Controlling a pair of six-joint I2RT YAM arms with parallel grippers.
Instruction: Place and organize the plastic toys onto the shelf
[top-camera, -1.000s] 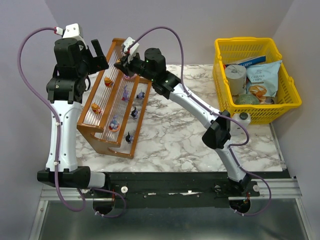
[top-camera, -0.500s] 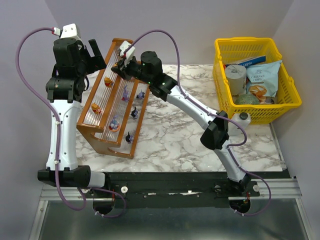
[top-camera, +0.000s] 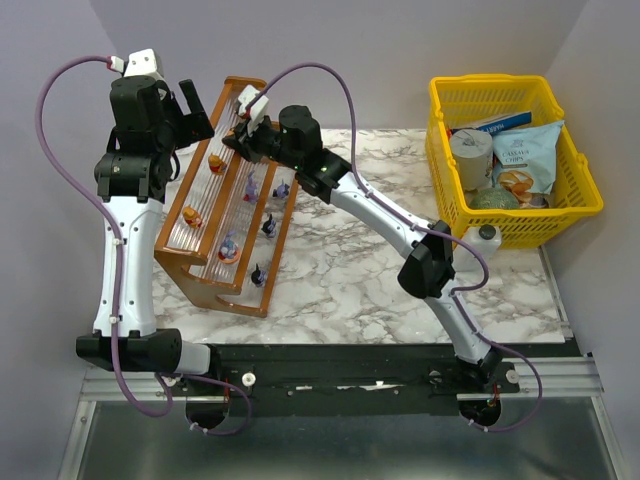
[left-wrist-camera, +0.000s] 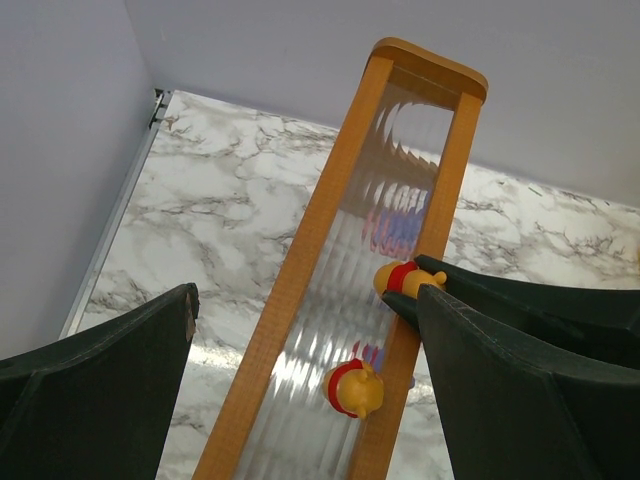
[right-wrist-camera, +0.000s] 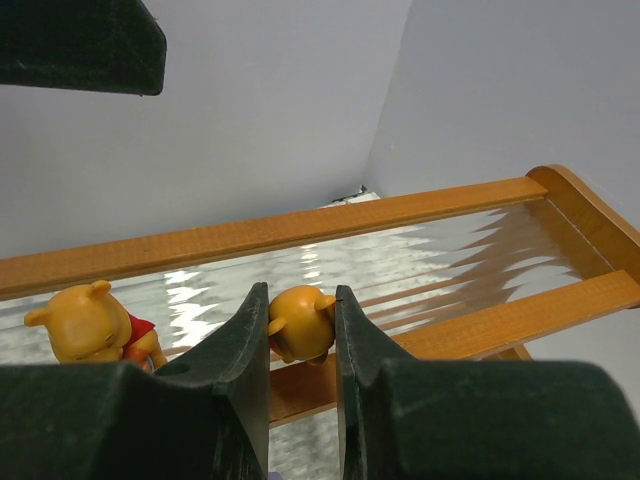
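Note:
The shelf (top-camera: 195, 262) stands at the left of the table, a stepped wooden rack with clear ribbed tiers. Two orange toys (top-camera: 216, 163) sit on its top tier, purple toys (top-camera: 250, 186) on the middle tier and dark toys (top-camera: 269, 226) on the lowest. My right gripper (top-camera: 238, 132) is over the far end of the top tier, shut on an orange toy (right-wrist-camera: 300, 325) held just above the tier's front rail (right-wrist-camera: 480, 325). Another orange toy (right-wrist-camera: 90, 325) stands left of it. My left gripper (top-camera: 190, 110) is open and empty above the shelf's far end; its wrist view shows the held toy (left-wrist-camera: 400, 278) and a seated one (left-wrist-camera: 355, 387).
A yellow mesh basket (top-camera: 590, 190) at the back right holds snack packets and a can. A white bottle with a black cap (top-camera: 483, 240) stands in front of it. The grey wall runs close behind the shelf.
My right gripper has sunk slightly over the top tier with the orange toy in it. My left gripper has stayed almost where it was.

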